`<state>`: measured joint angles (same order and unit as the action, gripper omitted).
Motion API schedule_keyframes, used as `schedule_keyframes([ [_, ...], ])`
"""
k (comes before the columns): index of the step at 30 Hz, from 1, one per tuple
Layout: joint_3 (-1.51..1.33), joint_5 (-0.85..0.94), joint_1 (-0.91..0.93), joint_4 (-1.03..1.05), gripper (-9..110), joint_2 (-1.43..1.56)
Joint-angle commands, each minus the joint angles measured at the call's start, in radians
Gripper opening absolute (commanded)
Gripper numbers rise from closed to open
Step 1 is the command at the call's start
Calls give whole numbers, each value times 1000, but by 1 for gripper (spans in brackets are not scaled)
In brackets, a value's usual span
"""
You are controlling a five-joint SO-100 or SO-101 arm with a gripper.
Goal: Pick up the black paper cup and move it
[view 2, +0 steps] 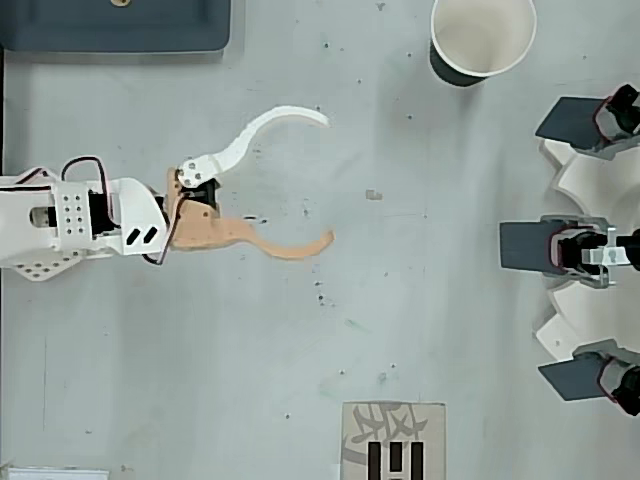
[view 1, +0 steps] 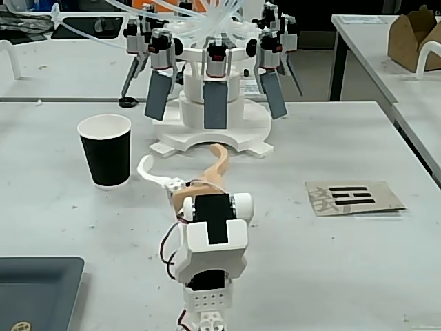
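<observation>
On the speckled white table (view 1: 331, 262), the fixed view shows the black paper cup (view 1: 105, 153) upright at left, matte and tapered with a white rolled rim, well apart from the gripper (view 1: 180, 164), whose curved white and tan fingers are spread wide with nothing between them. From overhead, the cup (view 2: 480, 40) sits at the top edge, up and right of the splayed gripper (view 2: 326, 178); bare table lies between them, and a printed card (view 2: 392, 458) lies at the bottom.
</observation>
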<state>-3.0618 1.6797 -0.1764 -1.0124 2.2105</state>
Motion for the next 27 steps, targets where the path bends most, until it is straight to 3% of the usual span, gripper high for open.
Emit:
schedule_keyframes([
  [1, -5, -8, -17, -20, 40, 28],
  [10, 49, -2, -52, -14, 51, -49],
  [27, 362, 57, -123, 15, 53, -322],
])
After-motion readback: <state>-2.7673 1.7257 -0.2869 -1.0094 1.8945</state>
